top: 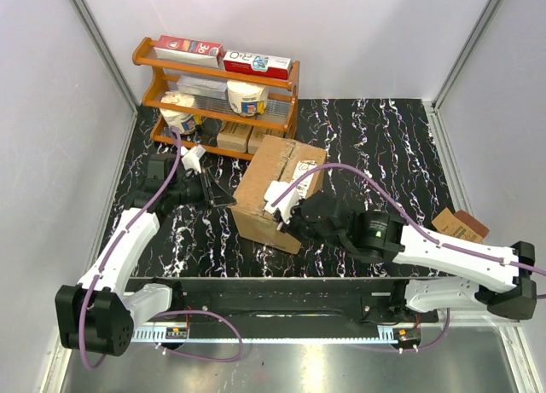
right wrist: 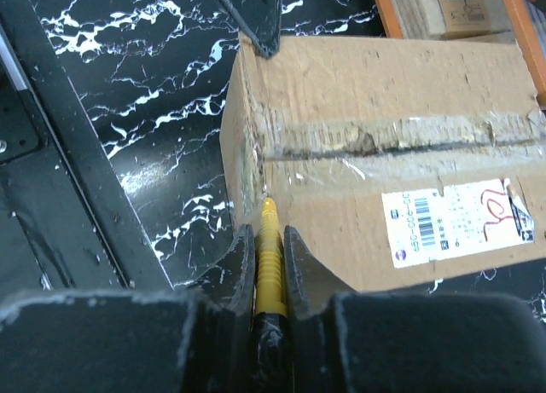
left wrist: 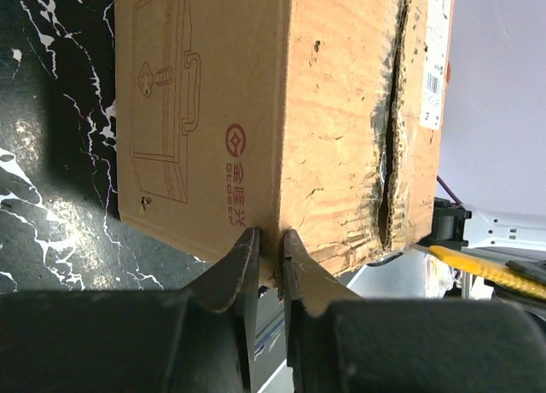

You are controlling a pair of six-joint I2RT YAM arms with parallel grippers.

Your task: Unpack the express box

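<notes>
An orange rack (top: 143, 55) stands at the black marbled desk's (top: 384, 137) far left corner. It holds flat red-and-white boxes (top: 188, 47) on top, white tubs (top: 246, 96) on the middle shelf and small tan cartons (top: 234, 135) below. A small brown carton (top: 459, 225) lies at the right edge.

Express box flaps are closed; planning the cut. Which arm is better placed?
Right: right tool holds the yellow cutter, tip at the taped seam; left tool only pinches the express box's edge.
</notes>
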